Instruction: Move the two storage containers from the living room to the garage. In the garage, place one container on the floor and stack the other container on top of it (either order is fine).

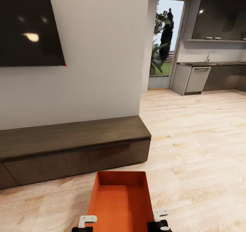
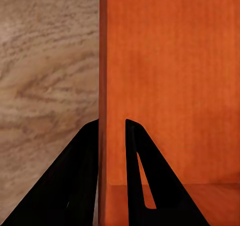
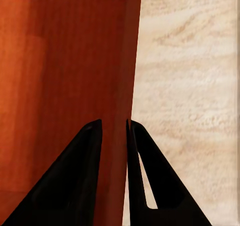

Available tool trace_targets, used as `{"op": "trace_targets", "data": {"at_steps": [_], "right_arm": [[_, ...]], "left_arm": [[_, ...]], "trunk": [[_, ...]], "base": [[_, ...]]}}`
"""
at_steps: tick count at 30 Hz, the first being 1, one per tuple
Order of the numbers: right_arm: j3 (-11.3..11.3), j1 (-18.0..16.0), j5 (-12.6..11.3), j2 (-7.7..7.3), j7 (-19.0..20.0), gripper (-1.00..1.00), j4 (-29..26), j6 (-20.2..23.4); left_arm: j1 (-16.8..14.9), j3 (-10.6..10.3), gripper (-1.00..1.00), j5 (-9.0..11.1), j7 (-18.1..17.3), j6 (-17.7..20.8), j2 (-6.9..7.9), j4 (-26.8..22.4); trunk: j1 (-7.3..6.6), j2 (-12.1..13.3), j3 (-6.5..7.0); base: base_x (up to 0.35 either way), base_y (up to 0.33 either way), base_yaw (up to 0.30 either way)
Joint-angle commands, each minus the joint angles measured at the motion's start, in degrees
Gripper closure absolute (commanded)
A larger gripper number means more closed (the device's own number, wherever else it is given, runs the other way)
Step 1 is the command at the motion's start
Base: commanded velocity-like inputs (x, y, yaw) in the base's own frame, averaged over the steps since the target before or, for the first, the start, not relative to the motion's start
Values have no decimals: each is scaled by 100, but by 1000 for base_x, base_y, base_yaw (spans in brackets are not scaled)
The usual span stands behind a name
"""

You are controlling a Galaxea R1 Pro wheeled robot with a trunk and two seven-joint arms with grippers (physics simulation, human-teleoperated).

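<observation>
Carrying one orange-red storage container [image 1: 120, 201] out in front of the robot right now, low in the head view, over the light wood plank floor [image 1: 198, 150] of the living room, just in front of the long dark-brown cabinet [image 1: 68, 146] under the black wall TV [image 1: 29, 25]. Left end effector [image 2: 112, 131] is pinched down on the bin's left side wall, one finger outside and one inside, and the right end effector [image 3: 114, 131] has the right wall clamped the same way. My guess is this thing handles light but a bit flexy: thin upright plastic walls, smooth, so it could bow or slip if one side lets go. Gripping opposite walls near the rim seems like the sane way to hold it level. Kitchen area with a glass door [image 1: 165, 43] is off to the right.
</observation>
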Motion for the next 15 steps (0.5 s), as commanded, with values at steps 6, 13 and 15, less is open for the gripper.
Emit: {"op": "trace_targets", "data": {"at_steps": [6, 13, 15], "right_arm": [[60, 0, -35, 0, 3, 100, -12, 27], [60, 0, -35, 1, 3, 100, -16, 21], [60, 0, -35, 1, 3, 100, -18, 21]], "left_arm": [[-3, -115, 100, 71, 16, -15, -4, 3], [-3, -116, 100, 72, 16, -15, -4, -3], [-3, -119, 100, 72, 16, -15, -4, -4]], "trunk": [[-134, 240, 103], [-287, 521, 229], [-331, 601, 265]], "base": [[0, 0, 0], [0, 0, 0], [0, 0, 0]]}}
